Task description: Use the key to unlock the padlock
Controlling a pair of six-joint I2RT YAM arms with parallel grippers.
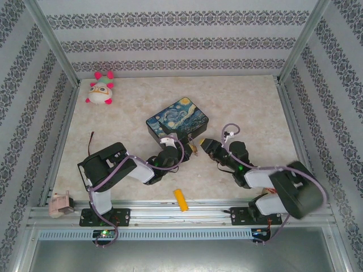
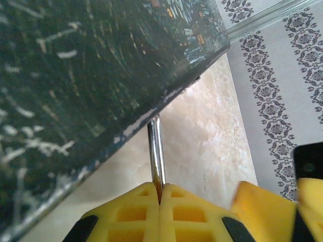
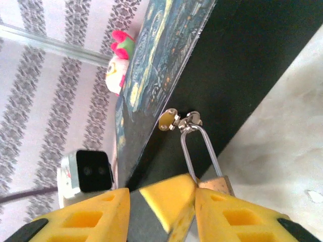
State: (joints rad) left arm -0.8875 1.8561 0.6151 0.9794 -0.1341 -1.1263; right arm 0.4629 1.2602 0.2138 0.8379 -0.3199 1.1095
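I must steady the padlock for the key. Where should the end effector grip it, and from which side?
Probably grip the padlock by its brass body, coming from the near side, away from the box. Its thin shackle is hooked through the box's clasp, so only the body is clear of it.

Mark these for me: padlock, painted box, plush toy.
padlock (image 3: 216,182), right wrist view, on its brass body.
painted box (image 1: 177,118), top external view, middle of the lid.
plush toy (image 1: 101,90), top external view, on its face.

Black-white arms (image 1: 140,170), lilac cables (image 1: 109,177), apparently gridded yellow tool fingers (image 2: 126,218).
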